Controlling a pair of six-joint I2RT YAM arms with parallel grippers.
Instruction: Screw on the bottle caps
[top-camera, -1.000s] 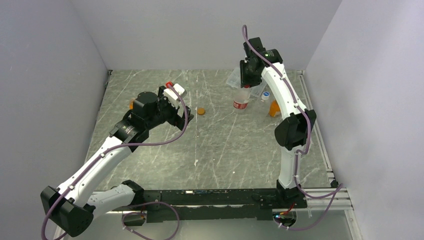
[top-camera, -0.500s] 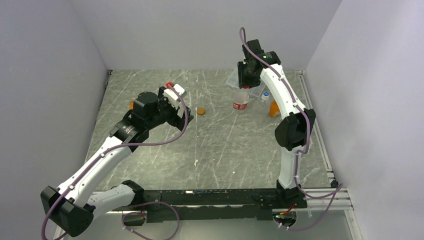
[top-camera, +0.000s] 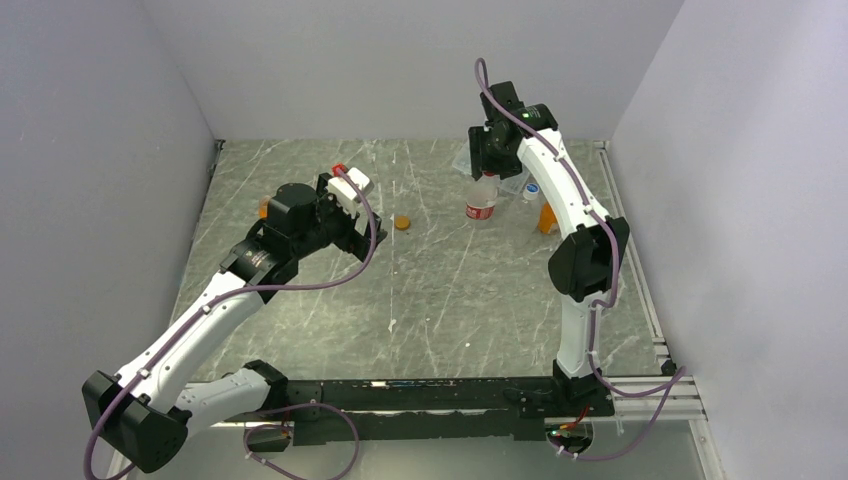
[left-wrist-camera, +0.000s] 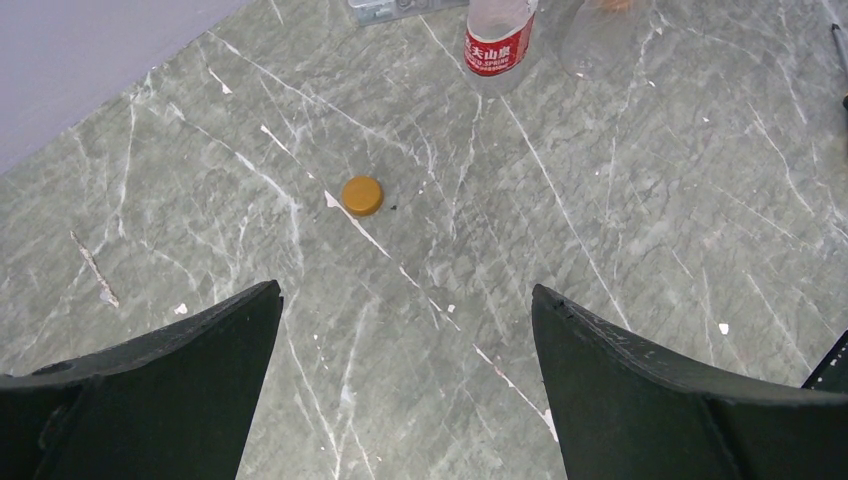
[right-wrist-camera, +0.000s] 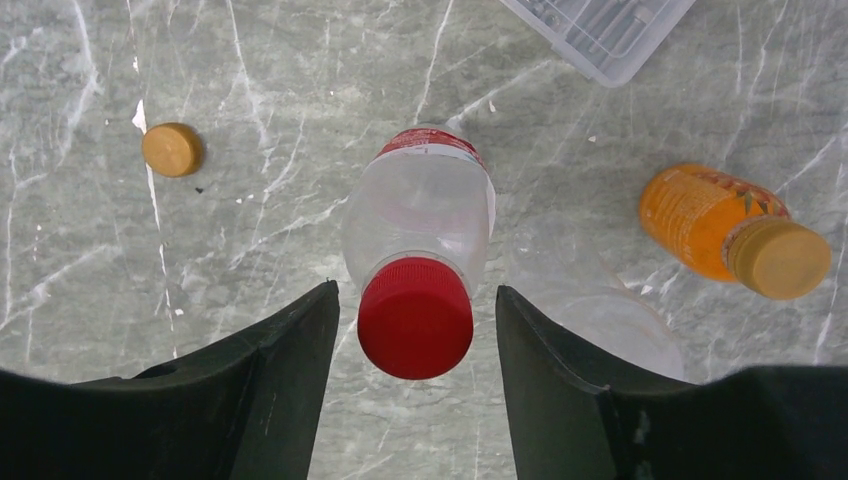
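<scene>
Near side: left tool (left-wrist-camera: 405, 290) spread wide over the table (left-wrist-camera: 600, 200), left of centre, with a loose orange cap (left-wrist-camera: 361, 195) lying beyond it. Toward the far edge, right tool (right-wrist-camera: 416, 290) stands wide, flanking without contact the red cap (right-wrist-camera: 415, 318) on the upright clear red-labelled bottle (right-wrist-camera: 420, 210).

Clear bottle (left-wrist-camera: 498, 40): red label band (left-wrist-camera: 497, 50) with white print. Chinese characters, apparently 夫山泉, sit above a Latin line ending in SPRING. The label's left part curves out of sight.
Orange bottle (right-wrist-camera: 705, 225): label print too blurred to read.
Blue cap (top-camera: 531, 187): white mark, illegible.
</scene>
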